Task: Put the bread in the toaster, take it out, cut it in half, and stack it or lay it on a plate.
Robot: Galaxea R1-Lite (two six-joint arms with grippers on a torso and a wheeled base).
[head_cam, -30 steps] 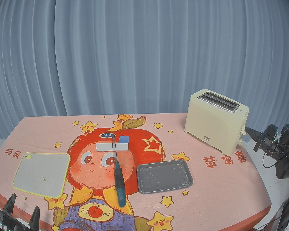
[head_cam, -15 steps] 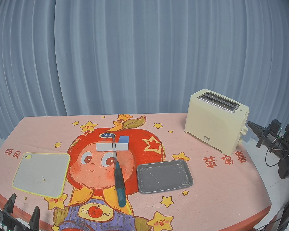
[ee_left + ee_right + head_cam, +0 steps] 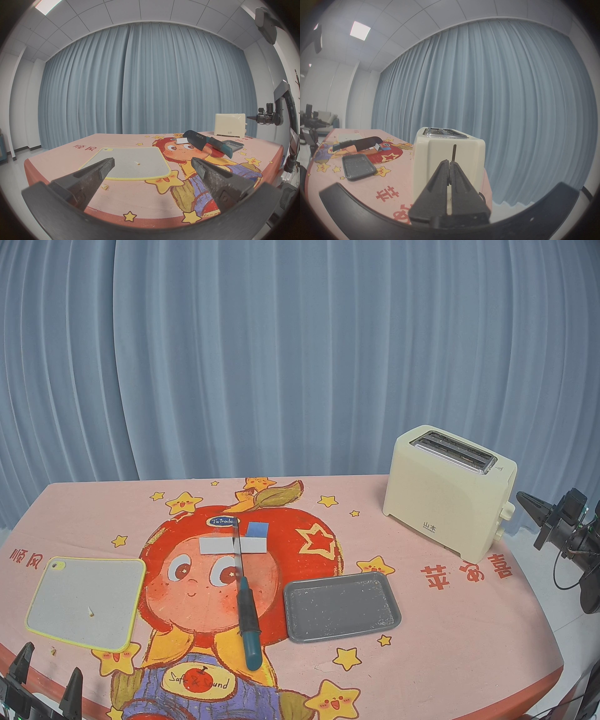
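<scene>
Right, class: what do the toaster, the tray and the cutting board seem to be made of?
Toaster: probably plastic, cream, smooth with a soft sheen; the slots on top look metal.
Tray: likely metal or hard plastic, dark grey, matt, thin raised rim.
Cutting board: probably plastic, pale matt face, yellow-green edge.

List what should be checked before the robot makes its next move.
1. Bread in the toaster: cannot tell; nothing sticks out of the slots.
2. Right gripper shut, holding nothing, beside the toaster and apart from it: ok.
3. Left gripper open, holding nothing, at the near table edge by the board: ok.
4. Board lies flat, only a crumb on it: ok.
5. Knife lies ungripped between board and tray: ok.
6. Tray lies flat, only crumbs in it: ok.
</scene>
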